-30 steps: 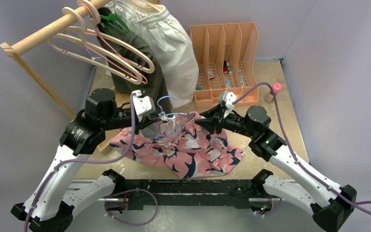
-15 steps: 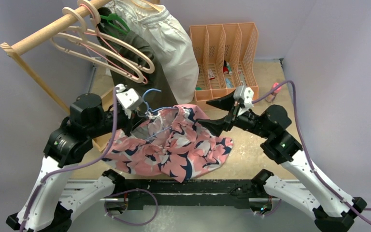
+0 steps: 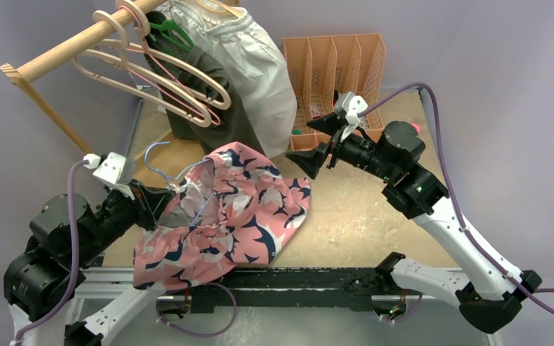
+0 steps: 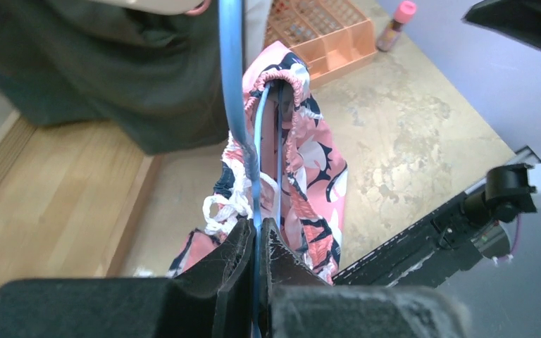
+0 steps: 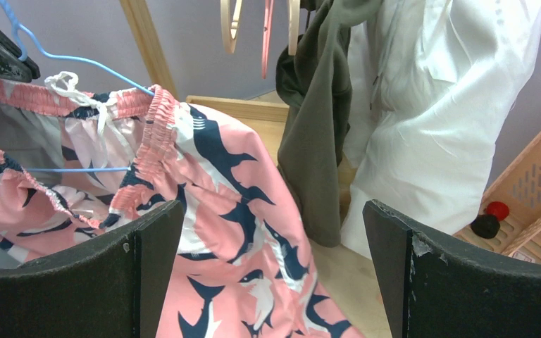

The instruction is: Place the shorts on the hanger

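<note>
Shorts, soft pink, on wire hanger; L gripper clamps it, R gripper splayed.

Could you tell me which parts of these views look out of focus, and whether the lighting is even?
Top view: evenly lit, no glare, the shorts sharp. Left wrist view: the left gripper and the hanger wire near the lens are blurred, the table behind sharper. Right wrist view: shorts crisp, the dark right gripper slightly soft.

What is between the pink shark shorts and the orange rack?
In the top view, the right gripper, open and empty, hangs between the shorts and the orange rack.
</note>
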`<action>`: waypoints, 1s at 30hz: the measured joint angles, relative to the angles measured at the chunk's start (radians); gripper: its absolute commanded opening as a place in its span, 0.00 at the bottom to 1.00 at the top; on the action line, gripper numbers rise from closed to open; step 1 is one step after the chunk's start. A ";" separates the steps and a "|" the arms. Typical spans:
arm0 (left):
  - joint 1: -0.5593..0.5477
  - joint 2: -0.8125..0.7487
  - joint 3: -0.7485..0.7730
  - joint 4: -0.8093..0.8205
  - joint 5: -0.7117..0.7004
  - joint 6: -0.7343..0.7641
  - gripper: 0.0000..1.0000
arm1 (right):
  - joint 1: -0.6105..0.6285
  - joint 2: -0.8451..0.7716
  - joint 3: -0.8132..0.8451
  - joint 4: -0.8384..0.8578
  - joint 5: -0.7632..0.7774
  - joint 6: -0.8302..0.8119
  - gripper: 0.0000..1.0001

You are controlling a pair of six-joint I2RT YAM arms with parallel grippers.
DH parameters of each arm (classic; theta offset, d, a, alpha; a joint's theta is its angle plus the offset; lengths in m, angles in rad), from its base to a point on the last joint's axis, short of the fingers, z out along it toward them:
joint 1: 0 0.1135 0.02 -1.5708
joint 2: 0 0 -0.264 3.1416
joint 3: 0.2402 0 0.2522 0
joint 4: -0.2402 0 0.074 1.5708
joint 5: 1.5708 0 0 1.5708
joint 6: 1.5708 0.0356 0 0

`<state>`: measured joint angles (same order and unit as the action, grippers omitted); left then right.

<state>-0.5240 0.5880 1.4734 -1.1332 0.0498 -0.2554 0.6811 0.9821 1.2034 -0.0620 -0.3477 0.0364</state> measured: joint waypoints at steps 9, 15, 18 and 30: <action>0.000 -0.080 -0.051 -0.096 -0.236 -0.152 0.00 | 0.000 0.028 0.037 -0.046 0.040 -0.004 1.00; 0.000 -0.075 -0.018 -0.130 -0.410 -0.180 0.00 | 0.000 -0.002 0.036 -0.069 0.076 -0.012 1.00; 0.000 -0.068 0.015 -0.125 -0.496 -0.171 0.00 | 0.000 -0.010 0.036 -0.069 0.084 -0.019 1.00; 0.000 0.148 0.119 0.085 -0.793 -0.026 0.00 | 0.000 0.006 0.038 -0.099 0.095 -0.030 1.00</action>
<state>-0.5240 0.7357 1.5925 -1.0481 -0.7429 -0.2817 0.6811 0.9878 1.2415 -0.1612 -0.2523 0.0067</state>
